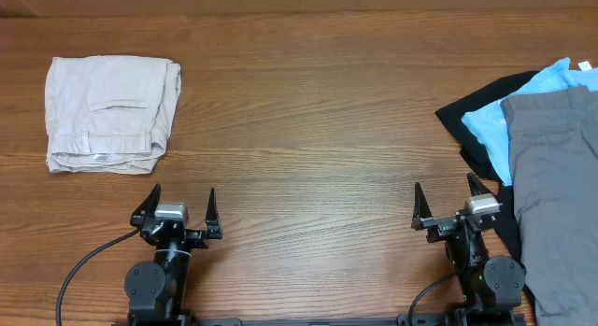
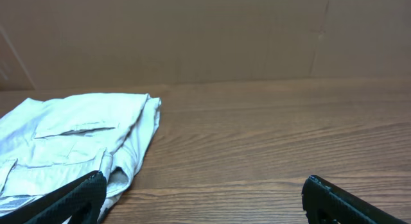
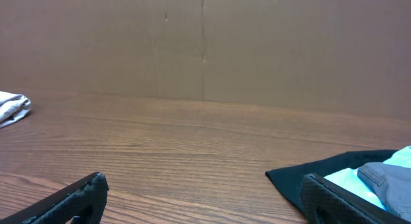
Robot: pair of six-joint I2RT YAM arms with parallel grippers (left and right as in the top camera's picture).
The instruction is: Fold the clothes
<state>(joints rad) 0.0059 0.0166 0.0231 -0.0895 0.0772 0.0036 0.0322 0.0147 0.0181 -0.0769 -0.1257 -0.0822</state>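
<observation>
Folded beige shorts (image 1: pixel 110 113) lie at the table's far left, also seen in the left wrist view as the beige shorts (image 2: pixel 77 140). At the right edge a pile of clothes holds grey shorts (image 1: pixel 556 177) on top of a light-blue T-shirt (image 1: pixel 491 130) and a black garment (image 1: pixel 476 106). My left gripper (image 1: pixel 180 206) rests near the front edge, open and empty, below the beige shorts. Just left of the pile, the right gripper (image 1: pixel 445 201) is open and empty too. In the right wrist view the black garment (image 3: pixel 321 172) lies beside my right finger.
Bare wooden table (image 1: pixel 308 130) stretches between the two clothing piles. A brown wall (image 3: pixel 205 44) stands behind the table's far edge. Cables trail from both arm bases at the front edge.
</observation>
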